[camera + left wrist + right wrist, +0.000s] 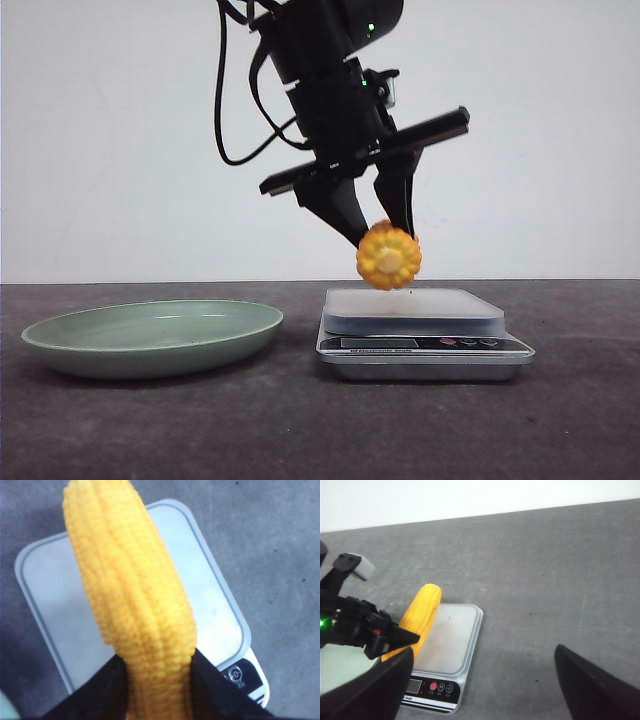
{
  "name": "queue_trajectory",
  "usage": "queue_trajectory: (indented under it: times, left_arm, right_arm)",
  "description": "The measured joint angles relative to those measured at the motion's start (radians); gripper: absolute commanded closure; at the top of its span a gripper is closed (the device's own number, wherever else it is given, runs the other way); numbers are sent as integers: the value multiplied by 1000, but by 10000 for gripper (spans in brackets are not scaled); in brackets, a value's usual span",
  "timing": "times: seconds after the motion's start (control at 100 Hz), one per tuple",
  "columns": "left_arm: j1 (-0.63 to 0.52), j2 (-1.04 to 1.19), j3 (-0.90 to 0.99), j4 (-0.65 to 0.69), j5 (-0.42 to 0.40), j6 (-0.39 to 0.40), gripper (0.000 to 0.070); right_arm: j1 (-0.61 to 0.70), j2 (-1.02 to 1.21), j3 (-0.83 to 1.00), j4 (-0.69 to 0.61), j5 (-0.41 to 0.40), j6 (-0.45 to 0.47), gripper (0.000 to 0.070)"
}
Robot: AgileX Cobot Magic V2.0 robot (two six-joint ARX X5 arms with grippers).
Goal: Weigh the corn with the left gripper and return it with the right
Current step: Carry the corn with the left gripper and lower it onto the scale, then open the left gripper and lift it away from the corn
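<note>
Gripping bumpy yellow corn (389,256), black tapered left end effector (381,229), above smooth rectangular scale (415,311)

A plain, off-white matte wall (100,150) fills the background, with no markings or fixtures visible on it. It meets a flat, dark grey, finely speckled surface (300,430) along a straight horizontal edge. The surface extends across the full width of the front view and shows a matte finish. Illumination is even and diffuse. Soft, faint shadows fall on the dark grey surface beneath the items resting on it.
</note>
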Motion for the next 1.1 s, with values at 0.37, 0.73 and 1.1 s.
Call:
queue_trajectory:
  times: [0.37, 0.73, 1.1]
  left_arm:
    - [-13, 13, 0, 4, 8, -8, 416]
    - [-16, 43, 2, 12, 0, -14, 253]
    - [-16, 42, 6, 10, -10, -10, 129]
  right_arm:
    - [0, 0, 0, -15, 0, 0, 136]
    - [0, 0, 0, -34, 0, 0, 136]
    - [0, 0, 0, -49, 2, -8, 136]
